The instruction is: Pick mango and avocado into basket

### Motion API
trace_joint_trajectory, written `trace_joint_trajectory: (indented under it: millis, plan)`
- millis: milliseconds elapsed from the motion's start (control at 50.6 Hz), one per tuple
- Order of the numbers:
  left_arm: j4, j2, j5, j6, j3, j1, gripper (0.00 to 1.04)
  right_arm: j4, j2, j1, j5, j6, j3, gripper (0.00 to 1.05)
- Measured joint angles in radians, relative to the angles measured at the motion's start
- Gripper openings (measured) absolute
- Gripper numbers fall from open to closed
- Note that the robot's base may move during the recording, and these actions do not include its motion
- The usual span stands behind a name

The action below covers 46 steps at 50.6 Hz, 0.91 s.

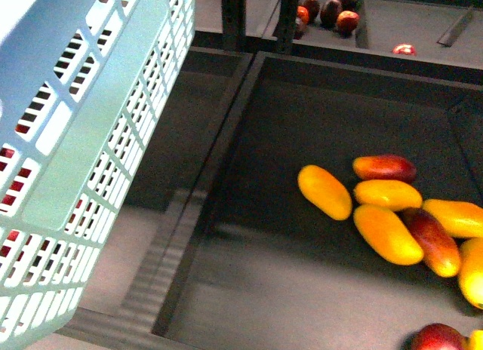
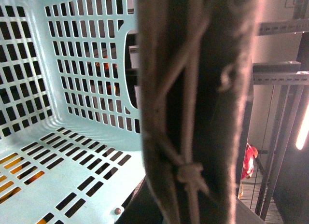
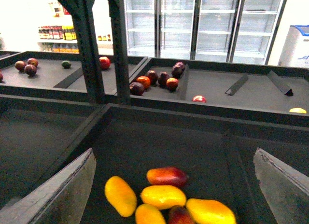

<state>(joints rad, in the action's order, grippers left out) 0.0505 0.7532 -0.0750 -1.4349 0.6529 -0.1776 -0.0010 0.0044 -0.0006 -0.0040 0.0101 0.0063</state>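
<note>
The light teal basket [image 1: 90, 139] hangs tilted at the upper left of the front view, above the bin's edge. In the left wrist view its brown ribbed handle [image 2: 193, 89], tied with white cord, fills the middle; my left gripper is shut on it, its fingers hidden behind the handle. Red fruit shows through the basket's slots. Several yellow-orange mangoes lie clustered in the dark bin, the nearest mango [image 1: 324, 191] slightly apart. My right gripper [image 3: 173, 154] hovers open short of them. A small dark green fruit [image 3: 66, 64], perhaps the avocado, lies in a far bin.
Red-blushed mangoes [image 1: 384, 167] mix with the yellow ones. The bin's raised left wall [image 1: 219, 184] separates it from a neighbouring bin. Dark red and orange fruits [image 3: 154, 80] sit in back bins behind steel posts [image 3: 118, 45]. Glass-door fridges [image 3: 203, 21] line the far wall.
</note>
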Motion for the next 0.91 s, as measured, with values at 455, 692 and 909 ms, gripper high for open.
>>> trace_joint_trajectory:
  millis: [455, 692, 909]
  plan:
    - [0.000, 0.001, -0.032, 0.016, 0.000, 0.006, 0.08, -0.001, 0.000, 0.000, -0.005, 0.000, -0.001, 0.97]
    - [0.000, 0.000, 0.008, 0.009, 0.000, 0.000, 0.08, -0.001, 0.000, -0.001, -0.001, 0.000, -0.001, 0.97]
    - [0.000, -0.002, 0.001, 0.002, 0.000, -0.001, 0.08, -0.001, 0.000, -0.001, -0.001, 0.000, -0.001, 0.97]
